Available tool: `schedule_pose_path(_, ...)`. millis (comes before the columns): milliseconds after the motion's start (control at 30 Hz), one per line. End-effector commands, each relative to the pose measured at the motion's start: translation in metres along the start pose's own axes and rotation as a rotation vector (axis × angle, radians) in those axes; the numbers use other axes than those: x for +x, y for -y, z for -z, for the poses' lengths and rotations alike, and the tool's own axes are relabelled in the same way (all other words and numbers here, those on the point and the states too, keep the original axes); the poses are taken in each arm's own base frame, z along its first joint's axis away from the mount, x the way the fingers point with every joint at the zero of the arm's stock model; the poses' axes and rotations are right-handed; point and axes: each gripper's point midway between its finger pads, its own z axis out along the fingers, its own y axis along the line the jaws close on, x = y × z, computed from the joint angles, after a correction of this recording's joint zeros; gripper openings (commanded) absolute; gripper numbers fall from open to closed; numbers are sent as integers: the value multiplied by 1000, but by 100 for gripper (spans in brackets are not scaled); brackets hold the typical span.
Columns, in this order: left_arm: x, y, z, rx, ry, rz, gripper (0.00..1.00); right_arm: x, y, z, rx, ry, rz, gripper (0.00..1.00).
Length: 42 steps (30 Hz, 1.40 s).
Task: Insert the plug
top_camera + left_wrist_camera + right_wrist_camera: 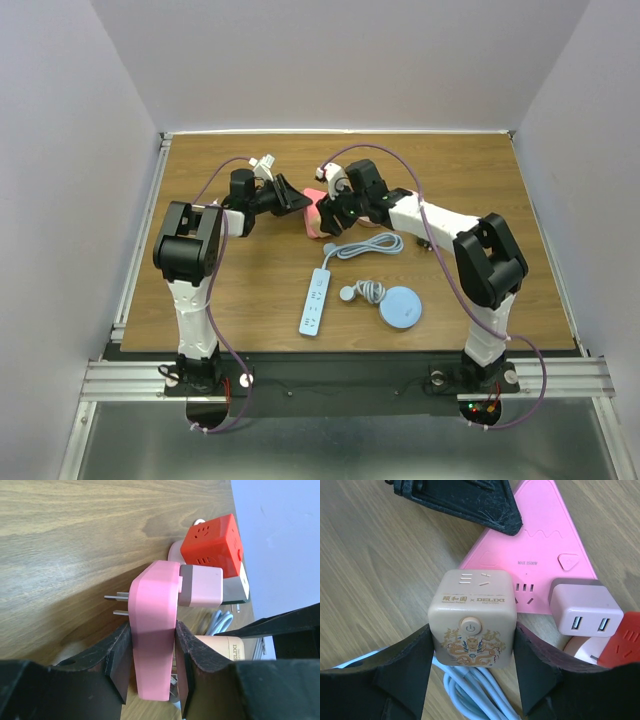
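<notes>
While we were sizing this one up, the left gripper [152, 630] was clamped on the pink plug [155, 595]. It held the plug on edge over the counter [450, 180], about mid-width and nearer the far edge than the near one. The right gripper [471, 627] was closed around a beige socket cube [471, 610] just beside it, with a light blue cable [470, 695] bunched under the fingers.

The bit that mattered, as we read it, was which way the plug faced. Its two prongs [116, 598] stuck out of the flat face turned away from the cube. The face toward the cube already carried a pale USB charger [202, 586]. So the prong axis ran away from the cube, and we figured something would need turning before anything went in. Neither arm was clearly nearer, since both met at the same spot.

A few things were hard to make out. We couldn't tell whether plug and cube were touching. We only saw slots on the cube face pointing out past the fingertips. A red cube [212, 545] sat just behind the charger and was cropped in the right wrist view. From above, the grippers hid nearly everything except a sliver of pink.
</notes>
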Motion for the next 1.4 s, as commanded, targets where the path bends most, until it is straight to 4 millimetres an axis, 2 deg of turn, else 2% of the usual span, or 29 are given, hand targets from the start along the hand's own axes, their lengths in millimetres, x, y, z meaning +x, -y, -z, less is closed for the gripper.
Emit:
schedule_pose_path(0, 3, -2, 5, -33, -6, -30, 0, -21, 4, -13, -10, 63, 4, 27)
schedule_pose_path(167, 2, 1, 8, -42, 12, -18, 0, -22, 7, -23, 23, 52, 4, 20)
schedule_pose_path(267, 2, 1, 9, -49, 21, -8, 0, -19, 1, -31, 28, 36, 8, 14)
schedule_pose_path(400, 4, 0, 10, -57, 28, -1, 0, -18, -2, -42, 70, 14, 32, 0)
schedule_pose_path(633, 7, -1, 12, -53, 42, 30, 0, -8, -13, -58, 98, -24, 53, 0)
schedule_pose_path(900, 9, 2, 13, -36, 45, 47, 0, 9, -10, -77, 155, -76, 45, 0)
schedule_pose_path(1000, 9, 4, 14, -29, 49, 49, 0, 7, -9, -83, 166, -87, 43, 0)
schedule_pose_path(1367, 13, 6, 15, -11, 54, 63, 0, 36, -11, -116, 170, -199, 24, 0)
